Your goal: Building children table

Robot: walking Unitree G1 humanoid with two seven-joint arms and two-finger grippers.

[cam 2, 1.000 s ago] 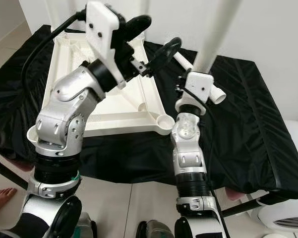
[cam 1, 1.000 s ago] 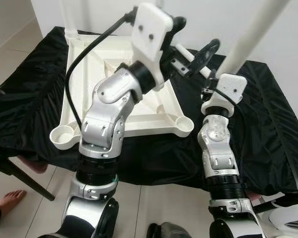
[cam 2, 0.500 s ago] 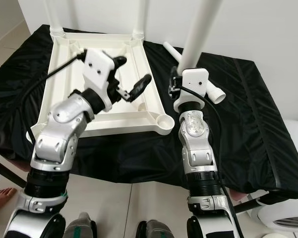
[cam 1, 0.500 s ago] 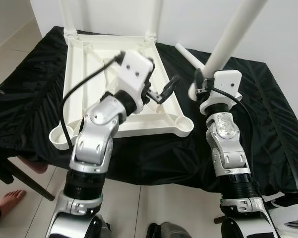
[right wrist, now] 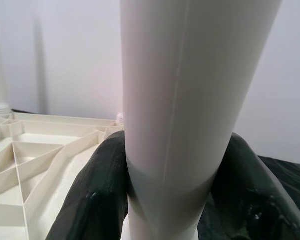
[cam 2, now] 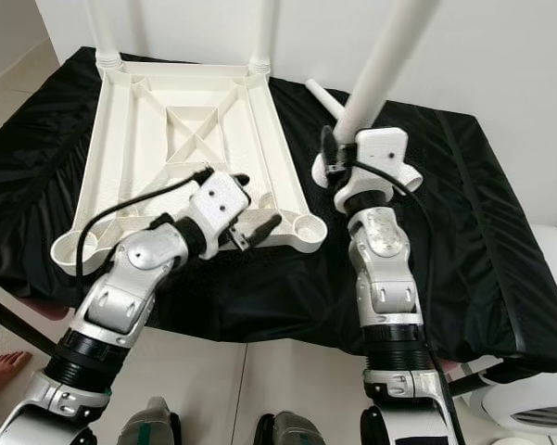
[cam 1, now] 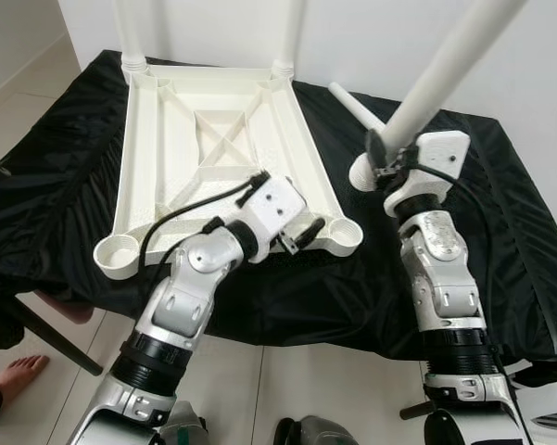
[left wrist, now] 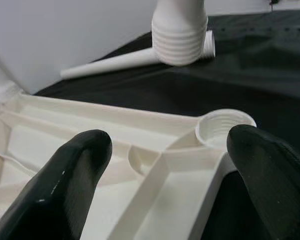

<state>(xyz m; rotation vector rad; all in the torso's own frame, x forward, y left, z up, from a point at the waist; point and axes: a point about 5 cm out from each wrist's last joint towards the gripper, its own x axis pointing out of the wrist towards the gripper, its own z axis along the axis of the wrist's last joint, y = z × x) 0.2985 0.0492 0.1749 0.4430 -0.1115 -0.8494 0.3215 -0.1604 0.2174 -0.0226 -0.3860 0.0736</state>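
Over tabletop [cam 1: 213, 139] corner: left gripper [cam 1: 301, 234] low, spread | right gripper [right wrist: 164, 200] clamps leg [cam 1: 445, 69]

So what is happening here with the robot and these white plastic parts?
A small table is being put together. The white tabletop lies upside down on a black cloth, with two legs already standing in its far corners. The right gripper holds another table leg, tilted, above the cloth beside the tabletop. The left gripper is open, just over the near right corner socket. A fourth leg lies on the cloth.
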